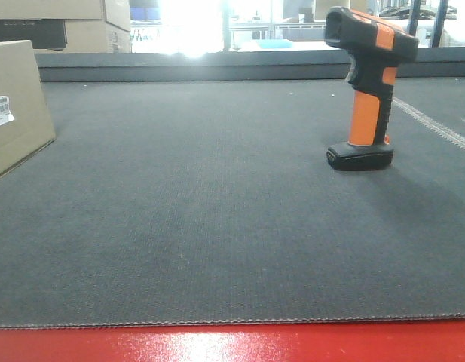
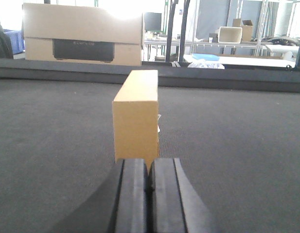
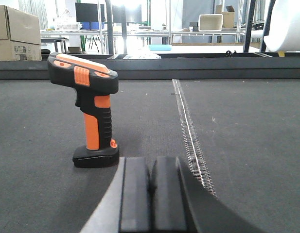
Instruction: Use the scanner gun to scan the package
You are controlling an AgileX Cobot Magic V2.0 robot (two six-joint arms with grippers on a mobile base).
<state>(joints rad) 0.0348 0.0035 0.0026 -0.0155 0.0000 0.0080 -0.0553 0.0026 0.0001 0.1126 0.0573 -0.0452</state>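
The package (image 1: 17,105), a tan cardboard box with a white barcode label, stands at the left edge of the dark belt. In the left wrist view the package (image 2: 136,116) is end-on just beyond my left gripper (image 2: 150,167), which is shut and empty. The scanner gun (image 1: 366,87), black and orange, stands upright on its flat foot at the right of the belt. The right wrist view has the scanner gun (image 3: 90,114) ahead and to the left of my right gripper (image 3: 150,167), also shut with nothing in it.
A carton with a black front (image 2: 82,41) stands behind the belt's far rail. A stitched seam (image 3: 188,131) runs along the belt right of the scanner. A red edge (image 1: 232,343) borders the belt's near side. Shelving and tables fill the background.
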